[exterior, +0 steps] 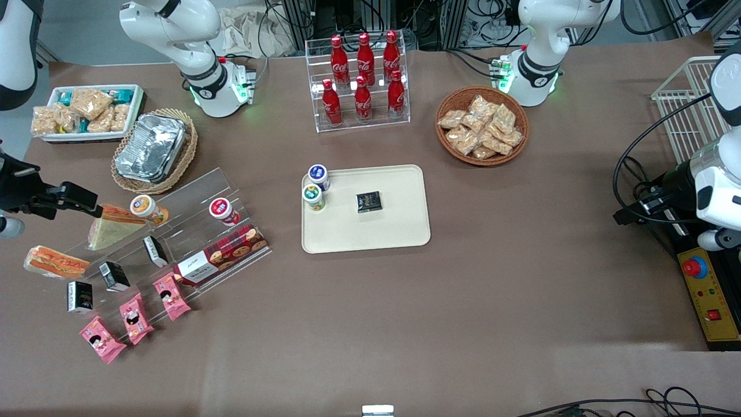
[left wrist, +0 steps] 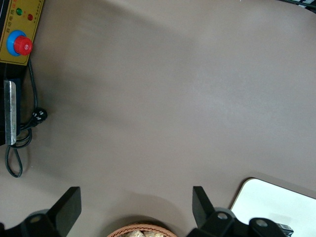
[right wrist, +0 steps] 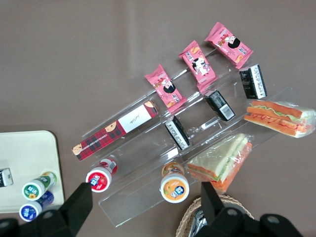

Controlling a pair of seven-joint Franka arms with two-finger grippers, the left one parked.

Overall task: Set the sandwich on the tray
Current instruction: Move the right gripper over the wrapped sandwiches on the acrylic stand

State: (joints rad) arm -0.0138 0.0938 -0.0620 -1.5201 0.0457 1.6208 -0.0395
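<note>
The sandwich [exterior: 55, 262] [right wrist: 279, 117] is a clear-wrapped wedge with red-orange and green stripes along its cut side. It lies at the end of the clear stepped rack [exterior: 185, 231], toward the working arm's end of the table. A second wedge with a broad pale face [exterior: 113, 227] [right wrist: 222, 163] rests on the rack's upper step. My gripper [exterior: 87, 202] [right wrist: 143, 207] hovers open above that upper step, high above the pale wedge, with nothing between its fingers. The cream tray [exterior: 399, 231] [right wrist: 29, 148] sits mid-table, carrying two small cups [exterior: 316, 186] and a black packet [exterior: 368, 201].
The rack also holds an orange-lidded cup [exterior: 145, 207] [right wrist: 174, 186], a red-lidded cup [exterior: 222, 209], a cookie box [exterior: 223, 255], black packets and pink snack packs [exterior: 136, 317]. A wicker basket of foil containers [exterior: 151, 147] stands just past the rack. Farther back stand cola bottles [exterior: 362, 81] and a snack basket [exterior: 481, 126].
</note>
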